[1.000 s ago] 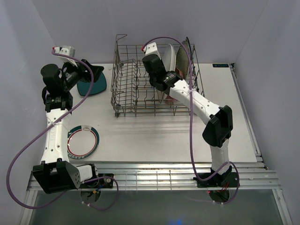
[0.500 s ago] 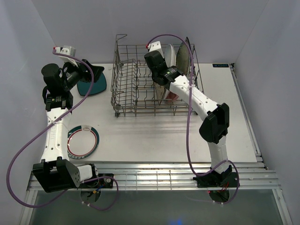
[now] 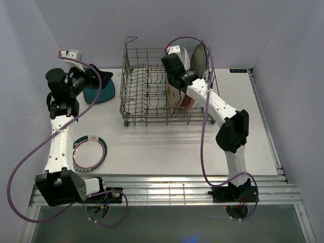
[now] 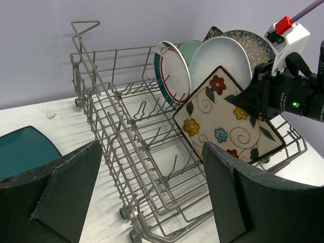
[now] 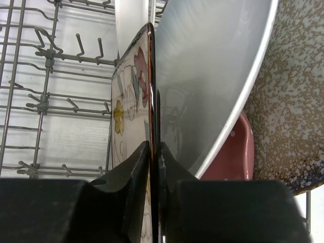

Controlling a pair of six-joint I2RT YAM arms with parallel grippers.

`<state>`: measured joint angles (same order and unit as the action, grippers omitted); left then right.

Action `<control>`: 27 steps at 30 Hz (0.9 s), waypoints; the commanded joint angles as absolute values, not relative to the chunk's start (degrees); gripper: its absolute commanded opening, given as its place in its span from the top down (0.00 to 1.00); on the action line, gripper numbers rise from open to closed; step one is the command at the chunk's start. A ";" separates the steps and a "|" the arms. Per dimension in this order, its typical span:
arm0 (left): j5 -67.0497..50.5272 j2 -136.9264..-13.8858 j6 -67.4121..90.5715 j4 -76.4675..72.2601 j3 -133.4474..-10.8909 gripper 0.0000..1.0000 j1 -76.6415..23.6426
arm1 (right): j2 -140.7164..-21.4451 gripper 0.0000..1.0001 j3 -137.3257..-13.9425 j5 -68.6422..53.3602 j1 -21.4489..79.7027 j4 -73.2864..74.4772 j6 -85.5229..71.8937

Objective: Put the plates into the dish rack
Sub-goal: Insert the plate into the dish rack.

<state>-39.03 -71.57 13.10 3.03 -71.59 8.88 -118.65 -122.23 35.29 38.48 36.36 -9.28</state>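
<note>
The grey wire dish rack [image 3: 144, 98] stands at the back of the table. At its right end several plates stand on edge: a red-and-teal rimmed one [image 4: 172, 71], a mint green one [image 4: 190, 48], a big white one [image 4: 220, 55] and a speckled one [image 4: 253, 43]. A pink plate [image 5: 233, 157] lies low behind the white one. My right gripper [image 5: 153, 147] is shut on the top edge of the floral square plate [image 4: 223, 121], which stands in the rack against the white plate. My left gripper [image 4: 152, 202] hangs open, holding nothing, over a teal plate [image 3: 98, 93].
A round plate with a teal and red rim [image 3: 90, 153] lies flat on the table at the front left. The rack's left half shows bare tines [image 4: 144, 109]. The right arm's purple cable [image 3: 205, 121] hangs beside the rack's right wall.
My right gripper has moved down and slightly right with the floral plate, which now stands more upright among the other plates. The left arm has hardly moved.
</note>
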 commanded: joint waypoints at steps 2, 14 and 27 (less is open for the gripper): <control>-39.81 -71.46 12.57 3.69 -72.07 0.09 8.88 | -115.40 0.77 -126.83 39.11 37.62 31.46 -10.37; -40.08 -71.72 12.57 3.87 -72.16 0.09 8.79 | -112.94 0.65 -126.74 40.87 37.62 31.90 -8.88; -40.25 -72.07 12.57 3.87 -72.07 0.09 8.70 | -116.81 0.53 -132.72 46.05 35.95 30.51 -4.75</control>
<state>-39.48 -72.01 13.08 3.49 -71.59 8.86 -116.36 -130.37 43.24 37.21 33.93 -5.61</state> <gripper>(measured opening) 0.906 0.464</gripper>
